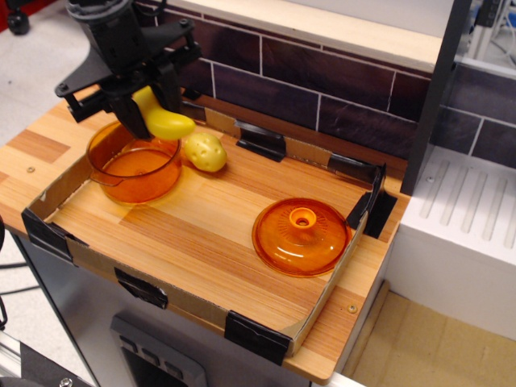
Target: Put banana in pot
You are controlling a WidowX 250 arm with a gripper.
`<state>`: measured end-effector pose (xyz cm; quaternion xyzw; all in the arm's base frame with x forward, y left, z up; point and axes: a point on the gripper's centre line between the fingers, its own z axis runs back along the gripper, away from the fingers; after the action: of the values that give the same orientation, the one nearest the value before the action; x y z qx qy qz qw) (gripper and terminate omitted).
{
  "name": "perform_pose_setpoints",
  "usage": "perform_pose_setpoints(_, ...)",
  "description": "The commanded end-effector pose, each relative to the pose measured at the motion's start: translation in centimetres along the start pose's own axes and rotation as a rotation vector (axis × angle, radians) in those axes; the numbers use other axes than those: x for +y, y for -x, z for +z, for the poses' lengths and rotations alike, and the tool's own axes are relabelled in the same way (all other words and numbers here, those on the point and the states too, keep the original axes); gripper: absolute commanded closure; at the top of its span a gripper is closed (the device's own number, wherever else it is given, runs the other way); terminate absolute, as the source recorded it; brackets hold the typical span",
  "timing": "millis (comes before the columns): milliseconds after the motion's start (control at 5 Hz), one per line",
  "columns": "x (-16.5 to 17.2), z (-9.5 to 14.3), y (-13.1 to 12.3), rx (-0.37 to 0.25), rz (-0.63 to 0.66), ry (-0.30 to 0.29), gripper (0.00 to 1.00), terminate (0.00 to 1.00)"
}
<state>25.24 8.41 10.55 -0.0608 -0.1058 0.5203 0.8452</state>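
My black gripper [149, 109] is shut on the glossy yellow banana [164, 119] and holds it in the air just above the back right rim of the translucent orange pot [135, 163]. The pot stands at the left end of the wooden tray, and I see nothing inside it. The banana's stem end is hidden between my fingers; its rounded end sticks out to the right.
A lumpy pale-yellow potato [204, 151] lies right of the pot. The orange domed lid [301, 235] with a knob lies at the tray's right. The cardboard-edged tray [173, 300] has black tape corners. A dark brick wall runs behind; a white unit [472, 234] stands at right.
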Motion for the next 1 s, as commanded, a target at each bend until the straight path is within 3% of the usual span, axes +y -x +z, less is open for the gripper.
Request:
perform_pose_setpoints(0, 0.4, -0.6, -3.4, -0.105, 0.07, -0.049, 1.0, 0.0)
perform_pose_setpoints(600, 0.9, -4.7, -5.2, -0.158, 0.094, -0.167, 1.0, 0.0)
perform_pose_setpoints(800, 1.0, -5.1, -5.0, -0.164, 0.08, -0.195, 0.0, 0.0)
